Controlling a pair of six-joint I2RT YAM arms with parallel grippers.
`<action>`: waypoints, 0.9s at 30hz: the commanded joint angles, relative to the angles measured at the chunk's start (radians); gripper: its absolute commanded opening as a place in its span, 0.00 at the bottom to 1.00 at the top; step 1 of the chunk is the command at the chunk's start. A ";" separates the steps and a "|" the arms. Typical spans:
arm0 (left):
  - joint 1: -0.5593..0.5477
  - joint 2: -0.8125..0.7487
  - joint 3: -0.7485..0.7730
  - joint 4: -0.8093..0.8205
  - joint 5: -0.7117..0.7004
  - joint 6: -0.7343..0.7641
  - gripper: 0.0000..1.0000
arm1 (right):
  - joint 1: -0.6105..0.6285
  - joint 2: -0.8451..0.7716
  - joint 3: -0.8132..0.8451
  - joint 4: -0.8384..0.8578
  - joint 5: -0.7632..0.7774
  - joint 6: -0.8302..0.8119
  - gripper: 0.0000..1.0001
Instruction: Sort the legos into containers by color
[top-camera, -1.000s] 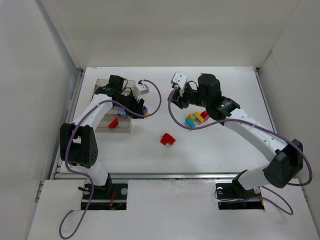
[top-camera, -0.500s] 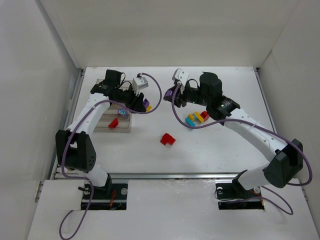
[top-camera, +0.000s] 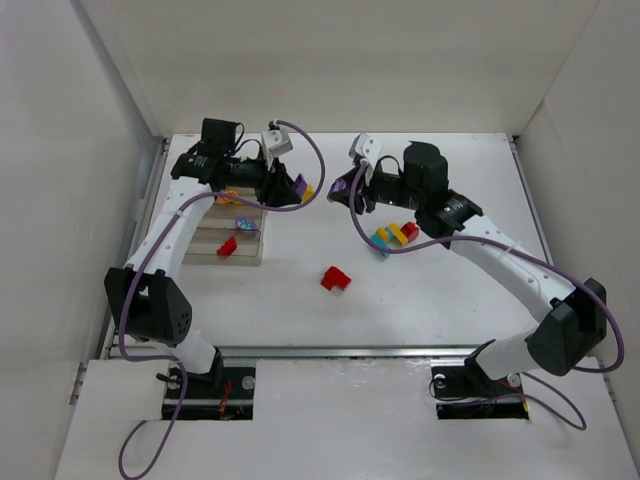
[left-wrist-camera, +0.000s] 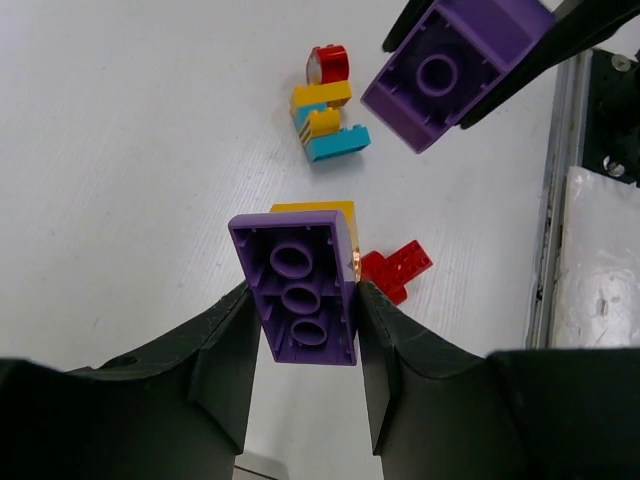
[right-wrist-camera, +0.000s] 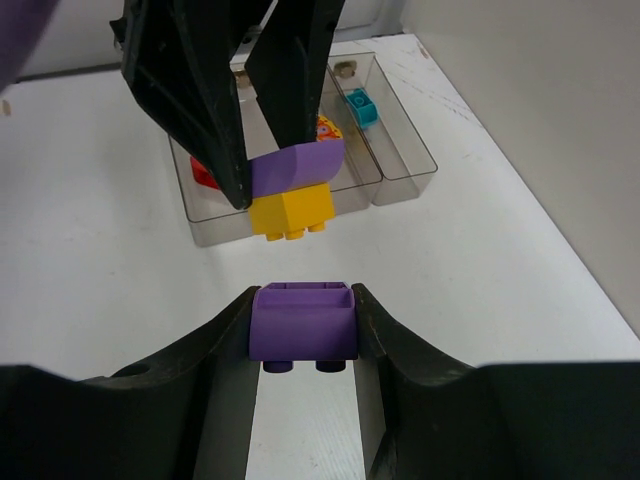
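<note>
Aloft, purple brick (left-wrist-camera: 297, 265) in left end effector (left-wrist-camera: 303, 310)

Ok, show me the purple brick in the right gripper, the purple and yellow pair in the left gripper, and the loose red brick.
purple brick (right-wrist-camera: 303, 320), right wrist view, near side face
purple and yellow pair (left-wrist-camera: 300, 300), left wrist view, purple underside
loose red brick (top-camera: 335, 279), top external view, its middle

A purple plastic brick joined to a yellow brick (left-wrist-camera: 300, 300) is hanging between the left fingers (left-wrist-camera: 225, 350), facing a second purple brick (right-wrist-camera: 303, 320) between the right fingers (right-wrist-camera: 215, 350). A teal, yellow and red brick cluster (top-camera: 393, 236) and a loose red brick (top-camera: 335, 279) are lying on the desk (top-camera: 450, 290). The clear smoky four-compartment box (right-wrist-camera: 400, 160) is holding a small red brick (top-camera: 227, 245) and a teal brick (right-wrist-camera: 361, 105) in separate compartments.
</note>
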 joint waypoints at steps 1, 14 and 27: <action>0.006 -0.025 0.010 -0.012 -0.042 -0.012 0.00 | -0.010 -0.025 0.032 0.069 -0.047 0.035 0.00; -0.075 0.047 -0.312 0.008 -0.406 0.042 0.00 | -0.010 -0.034 0.032 0.122 -0.008 0.068 0.00; -0.094 0.162 -0.381 0.069 -0.438 0.041 0.26 | -0.010 -0.034 0.004 0.122 0.013 0.068 0.00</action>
